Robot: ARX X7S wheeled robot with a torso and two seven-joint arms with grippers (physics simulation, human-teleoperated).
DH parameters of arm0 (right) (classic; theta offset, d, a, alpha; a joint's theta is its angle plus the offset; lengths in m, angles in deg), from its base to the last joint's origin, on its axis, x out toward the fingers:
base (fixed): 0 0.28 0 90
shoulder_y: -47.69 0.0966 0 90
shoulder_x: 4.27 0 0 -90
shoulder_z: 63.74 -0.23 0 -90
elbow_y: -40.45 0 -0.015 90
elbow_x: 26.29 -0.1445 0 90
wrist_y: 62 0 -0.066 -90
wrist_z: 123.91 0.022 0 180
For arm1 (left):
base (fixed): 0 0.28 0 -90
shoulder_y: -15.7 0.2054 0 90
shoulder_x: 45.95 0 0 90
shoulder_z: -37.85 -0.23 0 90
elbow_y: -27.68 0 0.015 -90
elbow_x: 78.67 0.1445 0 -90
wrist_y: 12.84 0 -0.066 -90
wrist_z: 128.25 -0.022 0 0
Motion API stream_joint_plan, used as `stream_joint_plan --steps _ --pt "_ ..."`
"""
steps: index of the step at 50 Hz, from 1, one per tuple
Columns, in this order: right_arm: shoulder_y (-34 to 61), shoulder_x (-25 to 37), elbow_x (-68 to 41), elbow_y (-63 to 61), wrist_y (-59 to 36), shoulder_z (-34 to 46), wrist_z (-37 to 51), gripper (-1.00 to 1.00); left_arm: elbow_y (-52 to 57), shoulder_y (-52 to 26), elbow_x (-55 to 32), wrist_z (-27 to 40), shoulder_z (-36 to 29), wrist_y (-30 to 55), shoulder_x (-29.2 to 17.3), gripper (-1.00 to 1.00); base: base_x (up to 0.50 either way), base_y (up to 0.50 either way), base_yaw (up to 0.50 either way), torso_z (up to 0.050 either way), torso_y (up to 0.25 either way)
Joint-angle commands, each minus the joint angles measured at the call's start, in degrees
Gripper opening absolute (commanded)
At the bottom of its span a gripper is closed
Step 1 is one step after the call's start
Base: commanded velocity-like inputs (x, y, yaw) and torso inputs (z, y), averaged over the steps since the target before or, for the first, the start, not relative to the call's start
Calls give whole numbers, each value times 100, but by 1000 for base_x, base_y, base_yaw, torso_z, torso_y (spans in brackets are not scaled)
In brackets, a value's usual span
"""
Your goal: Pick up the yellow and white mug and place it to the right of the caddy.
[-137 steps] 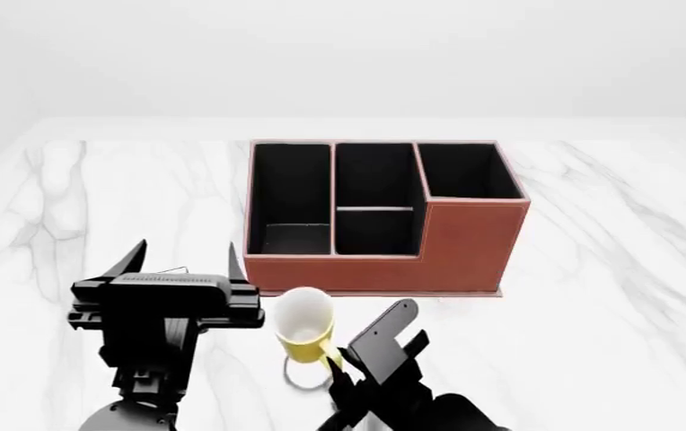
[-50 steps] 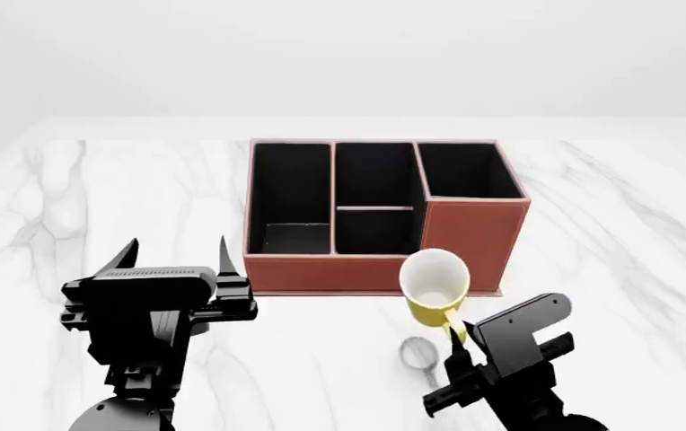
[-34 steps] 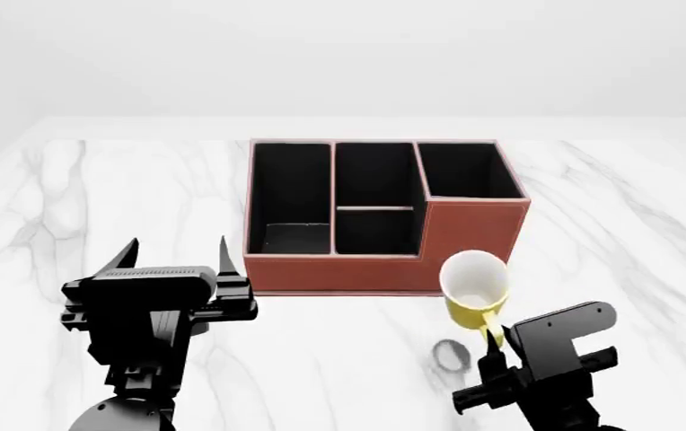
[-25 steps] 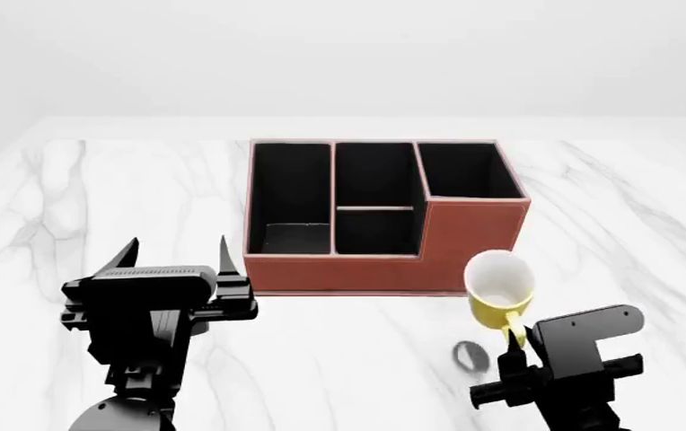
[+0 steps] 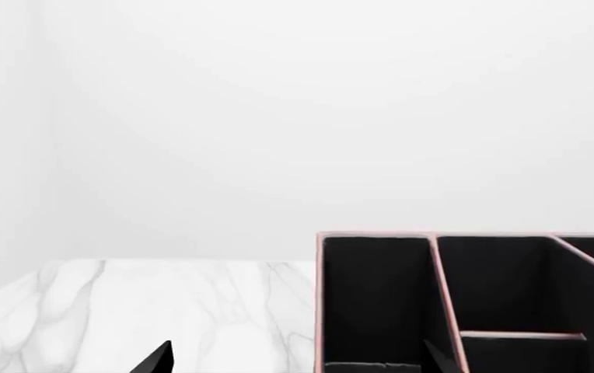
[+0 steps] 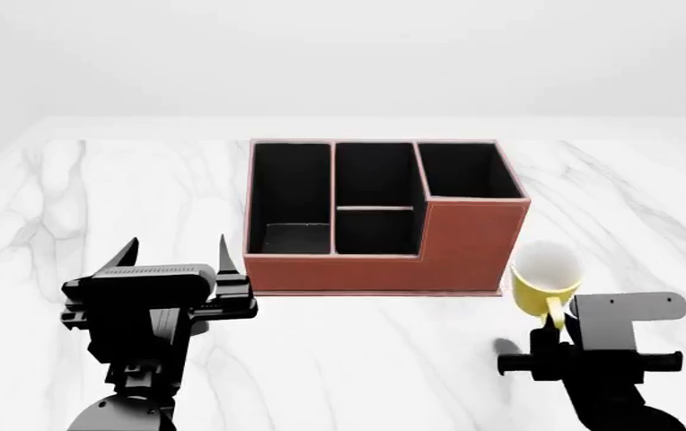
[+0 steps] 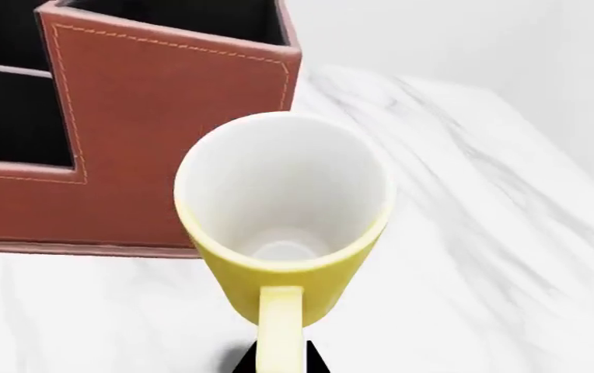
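The yellow and white mug (image 6: pixel 544 274) hangs in the air at the caddy's front right corner, tilted with its white mouth toward the camera. My right gripper (image 6: pixel 555 326) is shut on its yellow handle (image 7: pixel 279 326), below the mug body (image 7: pixel 287 225). The reddish-brown caddy (image 6: pixel 382 215) stands on the white marble table, black compartments open upward; its right wall (image 7: pixel 172 116) is just behind the mug. My left gripper (image 6: pixel 173 253) is open and empty, low at the front left, its dark fingertips (image 5: pixel 157 359) facing the caddy's left compartments (image 5: pixel 463 303).
The white marble table (image 6: pixel 103 197) spreads on all sides of the caddy, with bare marble (image 7: pixel 504 233) to the caddy's right. A plain white wall lies behind.
My right gripper has carried the mug rightward along the caddy's front, from its front left to its front right corner. The mug's shadow moved with it. The left arm barely moved.
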Motion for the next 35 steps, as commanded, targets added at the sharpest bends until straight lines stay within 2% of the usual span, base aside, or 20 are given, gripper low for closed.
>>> stream_joint_plan --steps 1,19,35 --pt "580 -223 -25 952 174 100 141 -100 -110 3 -2 -27 -65 -118 -47 100 0 0 0 0 0" --pt "1228 -127 -130 2145 600 -2 168 -100 -128 17 -68 54 -101 -153 -107 100 0 0 0 0 1" --pt "2085 -104 -178 3936 1716 154 116 -100 -139 19 -129 122 -127 -172 -154 100 0 0 0 0 1"
